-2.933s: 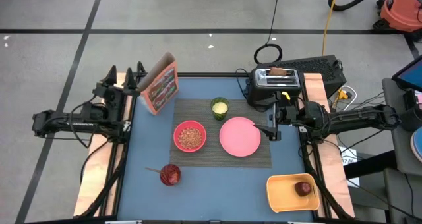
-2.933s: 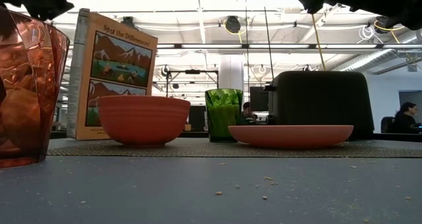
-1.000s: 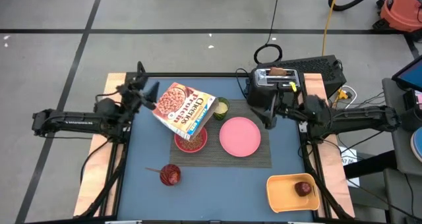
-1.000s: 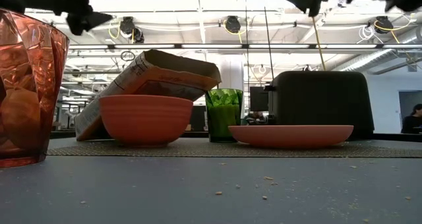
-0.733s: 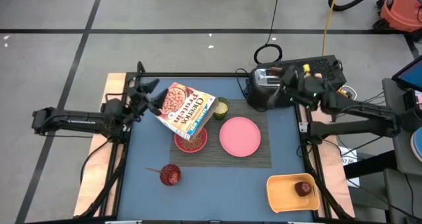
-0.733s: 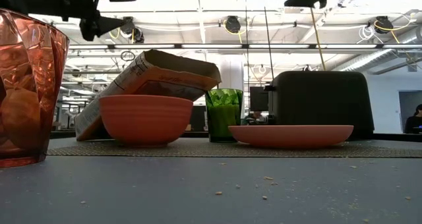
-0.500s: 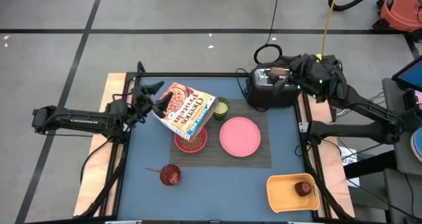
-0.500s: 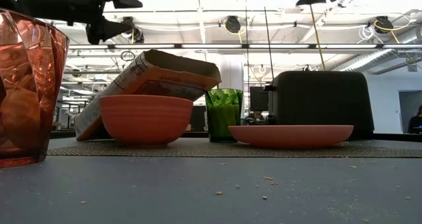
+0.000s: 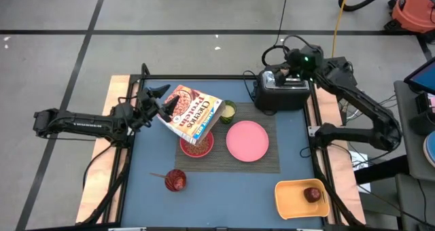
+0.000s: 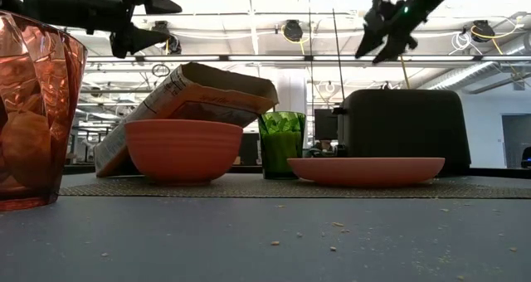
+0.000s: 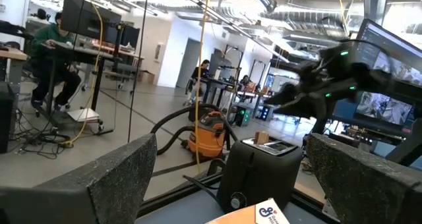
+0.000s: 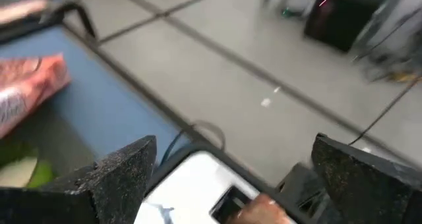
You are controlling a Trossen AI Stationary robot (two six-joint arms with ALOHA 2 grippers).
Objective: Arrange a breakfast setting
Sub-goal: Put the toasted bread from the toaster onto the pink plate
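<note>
Desk: blue top with pale wood strips along both sides, centre of the high view; crumbs lie scattered across it in the low view.

Dark striped placemat: flat at desk centre. On it:
- pink-red bowl, holding brown cereal, left part;
- larger pink plate, right part, bare;
- green cup, at the upper edge.

Cheerios cereal box: tilted, leaning over the bowl's upper-left rim.

Black toaster: upper right corner of the desk, with a brown toast slice standing in its slot.

Red faceted cup: lower left, off the mat; a wooden-handled spoon sticks out of it to the left.

Orange tray: lower right corner, holding a small red apple.

Left gripper: jaws wide open and empty, in the air just left of the cereal box.

Right gripper: jaws wide open and empty, above the toaster and toast.

Room: grey concrete floor with dark tape lines, an orange shop vacuum, workstations with seated people, and ceiling lights and ducts overhead.
</note>
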